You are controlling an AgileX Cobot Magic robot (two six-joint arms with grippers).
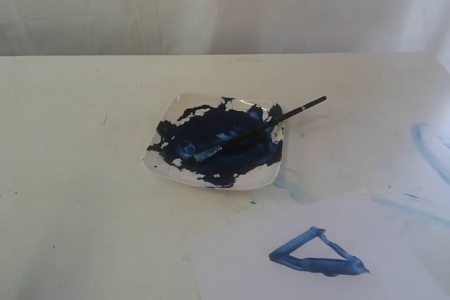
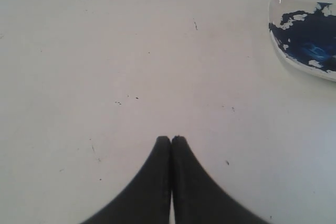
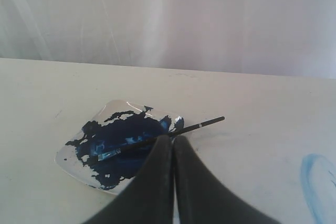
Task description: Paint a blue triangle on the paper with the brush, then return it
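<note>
Currently the brush (image 1: 281,116) is seen lying across the plate (image 1: 156,165) of dark-blue paint, mid-worktop (image 1: 70,173). Its long axis is set diagonally in the exterior view: blue-stained bristles at the lower left, resting in the paint, and the black handle pointed to the upper right. The handle end is carried past the plate's far-right rim, out over the worktop.

The blue triangle (image 1: 320,266) is painted on the paper (image 1: 239,265), in the near-right part of the exterior view, apart from the plate. It is elongated, its longest side running roughly left to right and dipping slightly to the right, with 1 corner pointed up. Pale blue smears (image 1: 429,145) are noted on the worktop at the right.

The left end effector (image 2: 171,139) is closed with its 2 fingers pressed together and nothing held, over bare worktop, with the plate (image 2: 274,35) at the edge of its view. The right end effector (image 3: 173,137) is likewise closed and empty, with the brush (image 3: 202,125) and plate (image 3: 65,156) beyond its tips.
</note>
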